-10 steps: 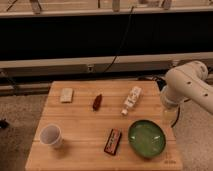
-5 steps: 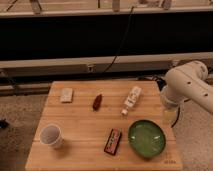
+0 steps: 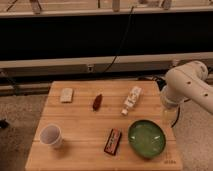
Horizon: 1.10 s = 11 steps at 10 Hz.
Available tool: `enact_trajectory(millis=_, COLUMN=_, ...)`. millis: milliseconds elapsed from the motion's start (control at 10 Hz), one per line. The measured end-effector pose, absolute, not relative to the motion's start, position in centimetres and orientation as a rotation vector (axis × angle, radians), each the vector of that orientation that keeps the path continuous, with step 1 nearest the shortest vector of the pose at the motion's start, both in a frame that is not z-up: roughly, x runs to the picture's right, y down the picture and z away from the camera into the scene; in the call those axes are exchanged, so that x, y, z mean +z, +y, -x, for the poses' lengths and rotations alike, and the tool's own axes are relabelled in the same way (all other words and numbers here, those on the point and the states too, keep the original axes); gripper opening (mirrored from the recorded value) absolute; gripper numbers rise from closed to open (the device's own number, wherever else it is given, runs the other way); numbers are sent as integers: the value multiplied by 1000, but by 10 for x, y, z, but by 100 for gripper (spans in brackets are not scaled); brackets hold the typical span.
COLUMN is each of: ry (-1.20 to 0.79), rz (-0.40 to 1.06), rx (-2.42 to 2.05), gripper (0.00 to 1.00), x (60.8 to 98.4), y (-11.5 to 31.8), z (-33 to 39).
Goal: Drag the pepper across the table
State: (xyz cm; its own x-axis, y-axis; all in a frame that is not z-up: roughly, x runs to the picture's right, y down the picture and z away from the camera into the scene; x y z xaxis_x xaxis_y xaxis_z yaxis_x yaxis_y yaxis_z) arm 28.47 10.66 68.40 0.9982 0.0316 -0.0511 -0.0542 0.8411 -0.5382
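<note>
Nothing moved on the table [image 3: 82, 120] in the second before this moment: my arm [image 3: 187, 85] held the same folded pose off the right edge, and every object kept its place. My gripper [image 3: 168, 107] hung well above table height beneath the arm's white bulk, at the table's right edge, jaws apart and empty, well apart from anything it could touch.

The pepper [image 3: 97, 101], small and dark red-brown, lay untouched on the far half of the table near the middle, between a pale block [image 3: 66, 95] to one side and a white bottle [image 3: 132, 99] lying on its side to the other. Nearer the camera stood a white cup [image 3: 51, 135], a flat red-and-black packet [image 3: 113, 141] and a green bowl [image 3: 146, 138].

As I judged it, the stillness meant the drag had not begun. The whole task lay ahead: I had yet to reach across past the bottle, settle on the pepper and slide it over the wood. The bottle, lying between me and the pepper, looked the likeliest thing to be knocked on the way in.
</note>
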Motion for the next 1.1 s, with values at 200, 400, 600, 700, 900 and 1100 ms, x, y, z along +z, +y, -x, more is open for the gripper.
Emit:
enact_trajectory(millis=200, ry=46, rz=565, rx=19, gripper=80, x=688, y=102, z=-278)
enact_trajectory(millis=400, ry=44, rz=563, rx=-29, gripper=80, x=697, y=91, z=-247)
enact_trajectory(millis=600, ry=45, rz=556, rx=-71, gripper=80, x=704, y=81, z=-219)
enact_trajectory(millis=700, ry=45, rz=554, rx=-100, gripper=80, x=708, y=76, z=-210)
enact_trajectory(millis=900, ry=45, rz=549, rx=-140, gripper=80, x=713, y=69, z=-200)
enact_trajectory(millis=1100, ry=33, rz=540, rx=-170, gripper=80, x=721, y=65, z=-181)
